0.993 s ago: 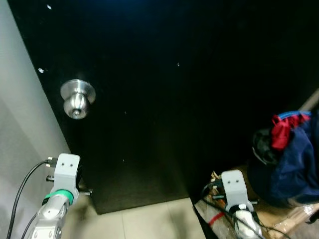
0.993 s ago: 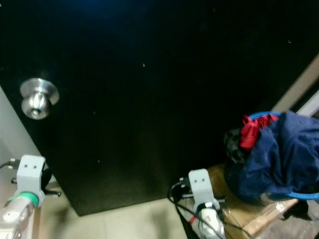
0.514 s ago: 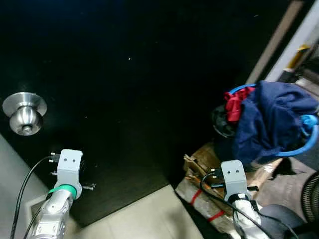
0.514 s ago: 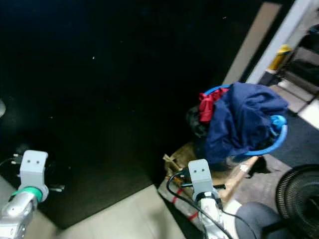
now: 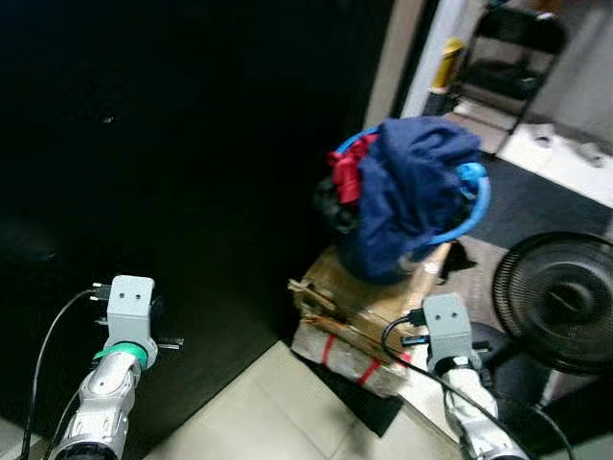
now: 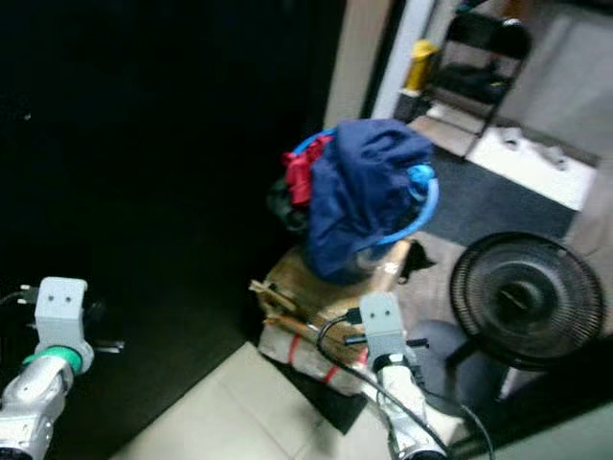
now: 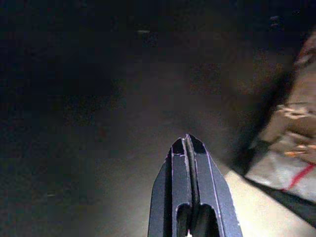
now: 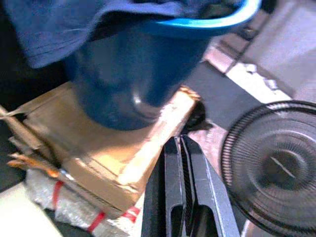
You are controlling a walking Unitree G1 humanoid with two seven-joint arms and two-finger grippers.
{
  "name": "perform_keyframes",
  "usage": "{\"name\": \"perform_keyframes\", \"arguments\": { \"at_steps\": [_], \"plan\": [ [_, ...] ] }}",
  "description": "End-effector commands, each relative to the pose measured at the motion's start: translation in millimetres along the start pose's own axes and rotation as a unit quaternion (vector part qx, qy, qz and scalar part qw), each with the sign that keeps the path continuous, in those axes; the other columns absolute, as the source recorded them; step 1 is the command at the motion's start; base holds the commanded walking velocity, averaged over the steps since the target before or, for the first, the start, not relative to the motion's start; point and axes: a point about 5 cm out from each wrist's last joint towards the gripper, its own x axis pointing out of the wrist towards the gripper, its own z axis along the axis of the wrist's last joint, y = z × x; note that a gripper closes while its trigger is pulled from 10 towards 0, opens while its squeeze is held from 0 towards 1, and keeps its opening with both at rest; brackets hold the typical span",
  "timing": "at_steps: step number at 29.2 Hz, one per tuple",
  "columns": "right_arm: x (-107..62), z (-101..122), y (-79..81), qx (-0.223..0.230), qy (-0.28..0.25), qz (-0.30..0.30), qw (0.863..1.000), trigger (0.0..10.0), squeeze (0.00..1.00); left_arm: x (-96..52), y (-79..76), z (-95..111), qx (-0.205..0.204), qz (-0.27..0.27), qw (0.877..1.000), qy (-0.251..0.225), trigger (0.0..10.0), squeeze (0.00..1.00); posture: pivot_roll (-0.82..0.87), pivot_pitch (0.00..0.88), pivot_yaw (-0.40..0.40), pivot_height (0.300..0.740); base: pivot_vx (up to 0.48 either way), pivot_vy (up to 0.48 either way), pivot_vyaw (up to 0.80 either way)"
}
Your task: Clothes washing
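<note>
A blue bucket (image 5: 421, 225) heaped with clothes stands on a flattened cardboard box (image 5: 369, 297), just right of a dark door (image 5: 172, 192) that takes up the left of the scene. A navy garment (image 5: 412, 177) spills over the bucket's rim, with a red piece (image 5: 343, 172) and something black tucked at its left side. The cardboard rests on a bundle wrapped in bubble plastic with red tape (image 5: 350, 350), which sits on a black mat on the floor.

To the right, near the robot, a black floor fan (image 5: 560, 302) faces upward. Farther off, past a pale door frame, a black folding chair (image 5: 508, 57) and a yellow object (image 5: 448, 62) stand beyond a dark mat.

The left gripper (image 7: 189, 148) hangs low on the left, close to the door — its fingers pressed together with nothing between them. The right gripper (image 8: 181, 148) hangs low on the right, near the cardboard and the fan, its fingers likewise closed and empty — it points toward the bucket's base, apart from it.
</note>
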Motion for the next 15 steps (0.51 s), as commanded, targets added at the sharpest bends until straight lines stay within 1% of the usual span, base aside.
{"name": "perform_keyframes", "arguments": {
  "at_steps": [1,2,8,11,13,14,15],
  "plan": [
    [-0.5,-1,3.0,0.006,0.006,0.004,1.000,10.0,0.00,-0.6,-0.6,-1,-0.009,0.000,1.000,-0.001,10.0,0.00,0.02,0.010,0.008,0.740,0.000,0.000,-0.80],
    [2.1,4,3.0,0.009,-0.001,0.004,1.000,10.0,0.00,1.0,-1.0,4,-0.014,0.000,1.000,-0.010,10.0,0.00,0.02,0.012,0.008,0.740,0.000,0.000,-0.80],
    [4.0,7,3.8,0.012,-0.005,0.004,1.000,10.0,0.00,2.6,-1.8,8,-0.011,-0.001,1.000,-0.015,10.0,0.00,0.02,0.013,0.007,0.740,0.000,0.000,-0.80],
    [5.6,11,3.6,0.017,-0.013,0.001,1.000,10.0,0.00,3.9,-1.6,19,-0.012,0.000,0.999,-0.034,10.0,0.00,0.02,0.024,0.010,0.740,0.000,0.000,-0.80],
    [5.8,13,3.5,0.019,-0.014,0.000,1.000,10.0,0.00,4.2,-1.3,22,-0.013,0.000,0.999,-0.040,10.0,0.00,0.02,0.024,0.010,0.740,0.000,0.000,-0.80],
    [6.6,15,3.1,0.021,-0.018,-0.001,1.000,10.0,0.00,5.2,-0.1,28,-0.011,0.006,0.999,-0.050,10.0,0.00,0.02,0.025,0.010,0.740,0.000,0.000,-0.80],
    [6.6,15,3.1,0.021,-0.018,-0.001,1.000,10.0,0.00,5.2,-0.1,28,-0.011,0.006,0.999,-0.050,10.0,0.00,0.02,0.025,0.010,0.740,0.000,0.000,-0.80]
  ]
}}
